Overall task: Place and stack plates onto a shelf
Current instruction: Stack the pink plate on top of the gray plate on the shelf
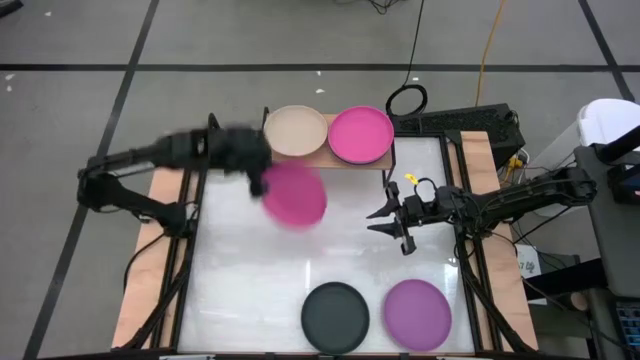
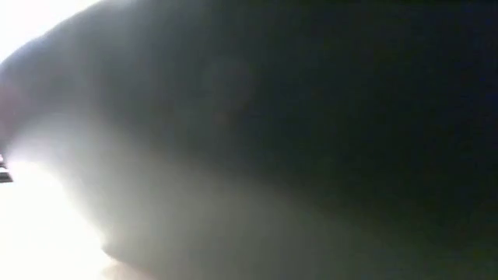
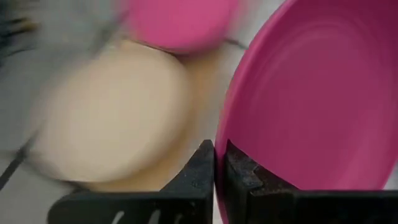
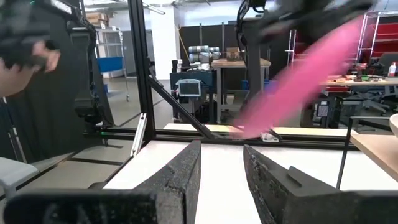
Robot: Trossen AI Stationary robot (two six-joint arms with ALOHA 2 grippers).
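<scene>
My left gripper (image 1: 258, 182) is shut on a magenta plate (image 1: 294, 196) held in the air just in front of the shelf (image 1: 327, 152). The right wrist view shows that plate (image 4: 305, 74) slanting well above the table. On the shelf's wood top a beige plate (image 1: 296, 131) and a second magenta plate (image 1: 360, 134) lie flat side by side. A black plate (image 1: 335, 316) and a purple plate (image 1: 417, 314) lie on the table near its near edge. My right gripper (image 1: 400, 216) waits open over the table's right half, touching nothing. The low view is blocked by something dark. My left gripper (image 3: 216, 149) pinches the magenta plate's rim (image 3: 225, 134) between its two fingers, one finger on each face. The fingers come from the table's left. The plate is lifted clear and tilted, reaching out beyond the fingertips toward the table's right.
Black frame posts (image 4: 138, 56) stand along the table's edges. Bare white tabletop (image 1: 270, 280) lies between the shelf and the two near plates. A person (image 4: 22, 56) shows in the room beyond the table.
</scene>
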